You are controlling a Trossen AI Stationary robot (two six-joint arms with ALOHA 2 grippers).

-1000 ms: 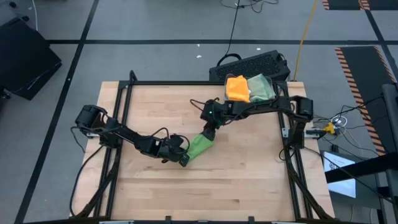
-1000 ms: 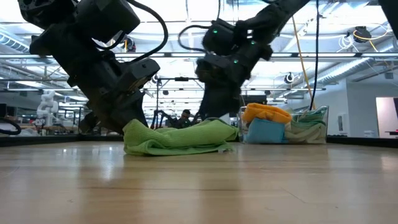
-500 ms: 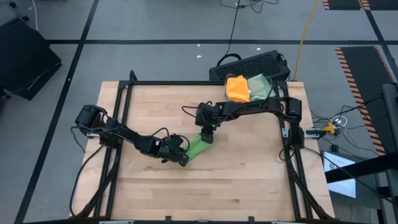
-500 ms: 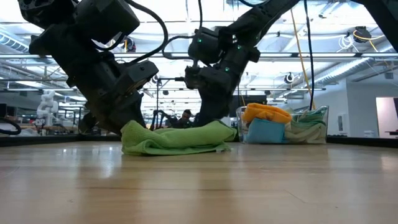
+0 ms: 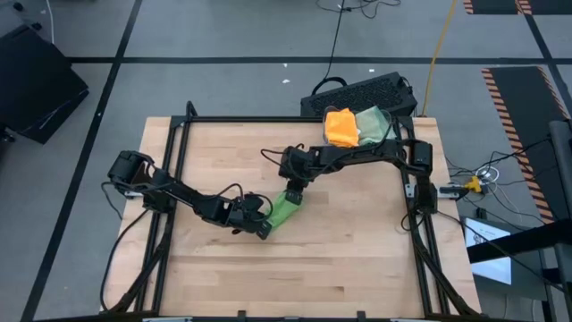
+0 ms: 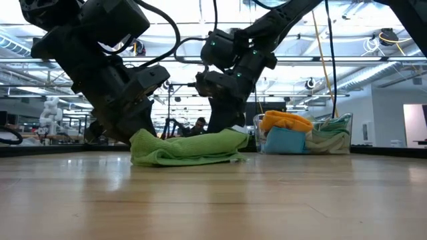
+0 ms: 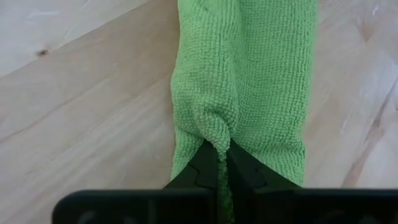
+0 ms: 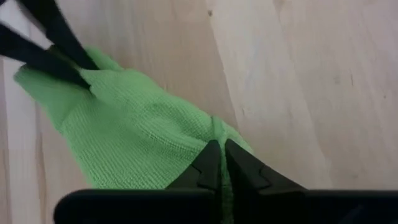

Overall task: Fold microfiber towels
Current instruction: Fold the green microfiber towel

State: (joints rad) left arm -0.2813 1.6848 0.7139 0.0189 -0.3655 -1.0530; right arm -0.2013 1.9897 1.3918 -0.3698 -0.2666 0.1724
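Right wrist view alone shows right gripper (image 8: 219,157) pinching lime towel (image 8: 130,134).

Towel (image 5: 284,210) lies mid-table (image 5: 357,259), between both arms.

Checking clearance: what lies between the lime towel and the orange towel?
High view: bare table wood, crossed only by the right arm, between lime towel and orange towel.

A lime green microfiber towel (image 5: 284,209) lies bunched into a narrow, elongated fold on the wood, pinched at both ends. Orange towel (image 5: 340,126) and sage green towel (image 5: 375,124) sit stacked well apart from it.
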